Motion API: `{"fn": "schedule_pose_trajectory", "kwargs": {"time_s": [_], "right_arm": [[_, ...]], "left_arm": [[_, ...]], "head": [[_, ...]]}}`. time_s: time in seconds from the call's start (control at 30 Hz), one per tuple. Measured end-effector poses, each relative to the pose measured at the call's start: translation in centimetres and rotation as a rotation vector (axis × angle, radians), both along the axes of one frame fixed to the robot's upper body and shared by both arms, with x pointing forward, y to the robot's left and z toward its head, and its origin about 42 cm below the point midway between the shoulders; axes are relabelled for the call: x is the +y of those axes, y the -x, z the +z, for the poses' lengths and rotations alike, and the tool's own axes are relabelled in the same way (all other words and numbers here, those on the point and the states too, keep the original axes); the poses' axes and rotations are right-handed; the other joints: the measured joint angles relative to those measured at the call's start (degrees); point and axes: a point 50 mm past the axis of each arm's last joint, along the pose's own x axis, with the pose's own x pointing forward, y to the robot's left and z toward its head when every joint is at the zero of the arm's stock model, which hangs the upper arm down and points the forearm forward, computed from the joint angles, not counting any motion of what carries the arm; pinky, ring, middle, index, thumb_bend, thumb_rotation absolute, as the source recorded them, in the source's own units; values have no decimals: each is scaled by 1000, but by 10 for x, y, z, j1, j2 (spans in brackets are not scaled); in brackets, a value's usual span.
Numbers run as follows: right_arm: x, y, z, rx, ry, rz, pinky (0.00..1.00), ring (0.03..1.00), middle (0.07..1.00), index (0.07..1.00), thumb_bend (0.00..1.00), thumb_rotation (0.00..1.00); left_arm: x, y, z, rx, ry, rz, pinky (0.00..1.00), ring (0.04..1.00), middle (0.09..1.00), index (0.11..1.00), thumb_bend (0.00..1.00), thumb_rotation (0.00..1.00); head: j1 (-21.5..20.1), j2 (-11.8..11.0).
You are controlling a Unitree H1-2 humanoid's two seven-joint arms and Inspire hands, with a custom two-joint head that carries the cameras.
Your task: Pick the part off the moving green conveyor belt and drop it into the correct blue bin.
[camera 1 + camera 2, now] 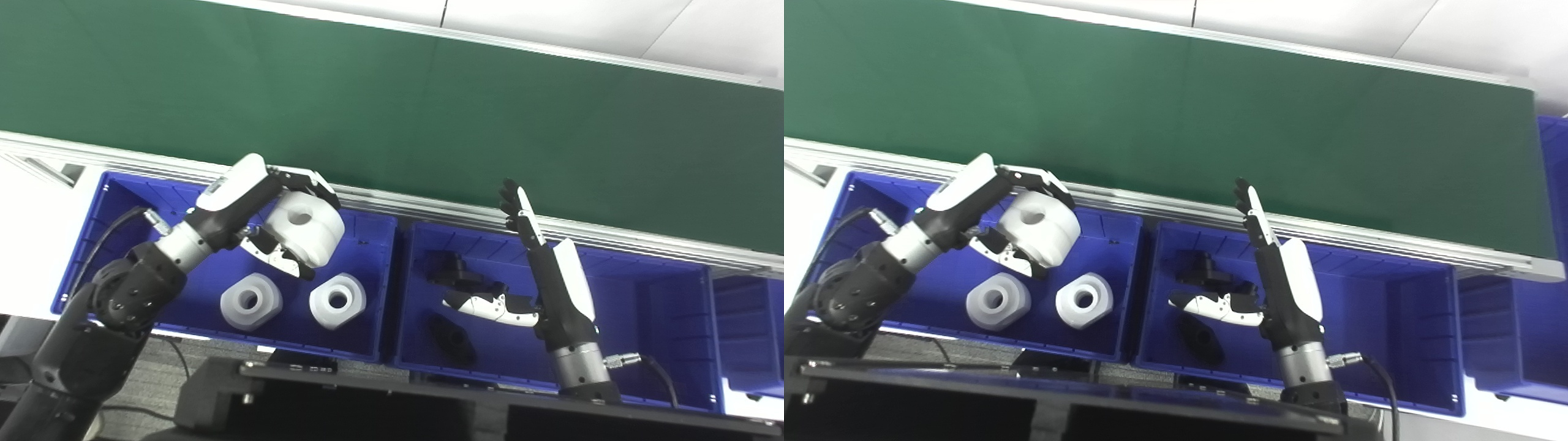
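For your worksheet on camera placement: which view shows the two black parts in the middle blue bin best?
The left eye view: both black parts sit clear of the right hand. The right eye view shows the same parts, equally dark and slightly smaller.

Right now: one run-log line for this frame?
left hand: shut on white part, over left bin | bin holds two white parts | right hand: open, over middle bin | belt: bare

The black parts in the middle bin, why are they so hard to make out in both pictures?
In the left eye view the black parts are dark against the shadowed blue bin, with little contrast; the right eye view is equally soft. The white part in the left hand is washed out, its edges bleached.
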Motion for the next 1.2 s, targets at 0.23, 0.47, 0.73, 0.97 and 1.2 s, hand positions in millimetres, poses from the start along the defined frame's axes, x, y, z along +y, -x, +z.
{"fn": "schedule_pose_trajectory", "kwargs": {"time_s": [0.23,0.47,0.73,0.97,1.2], "right_arm": [[-1,2,-3,11,9,-7,863,921,951,1000,896,463],[-1,8,-6,29,-2,-15,871,928,963,1000,886,452],[-2,12,-13,56,1,-27,877,937,972,1000,889,444],[-7,19,-16,72,12,-27,869,941,974,1000,903,465],[-8,28,-25,104,18,-38,796,908,962,990,913,463]], "left_arm": [[-14,8,2,64,-392,-16,820,701,693,694,713,831],[-20,16,12,109,-446,-16,923,888,904,888,894,842],[-48,38,10,225,156,43,807,863,882,863,878,515],[-76,42,0,317,586,39,766,818,830,820,926,305],[-71,48,-29,328,648,116,739,808,833,818,922,275]], "head": [[7,-15],[-5,-26],[-32,-47],[-48,-65],[-90,-103]]}}
